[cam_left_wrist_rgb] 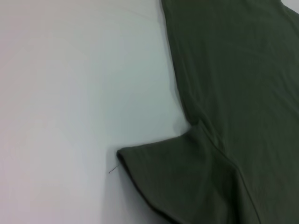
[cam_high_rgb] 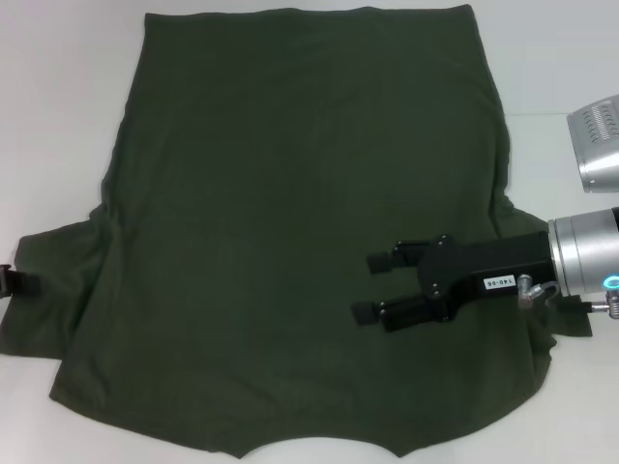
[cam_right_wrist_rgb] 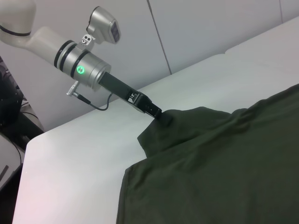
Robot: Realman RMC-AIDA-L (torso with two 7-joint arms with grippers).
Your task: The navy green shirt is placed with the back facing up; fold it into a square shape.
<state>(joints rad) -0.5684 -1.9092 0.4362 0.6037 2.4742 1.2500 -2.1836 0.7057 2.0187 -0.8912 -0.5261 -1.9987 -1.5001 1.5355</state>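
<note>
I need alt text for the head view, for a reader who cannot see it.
A dark olive-green shirt lies spread flat, plain side up, on a white table. The right end effector reaches in over its right side with fingers open. The left end effector meets the left sleeve at the picture's edge.

We can read only one marking: a small white label [cam_high_rgb: 492, 283] on the black body of the right gripper [cam_high_rgb: 375, 286], seen in the head view. It seems to read "140-66", though the print is too small for us to be sure of the digits. A pale tag [cam_right_wrist_rgb: 131, 97] on the left gripper [cam_right_wrist_rgb: 164, 117] is not legible to us.
</note>
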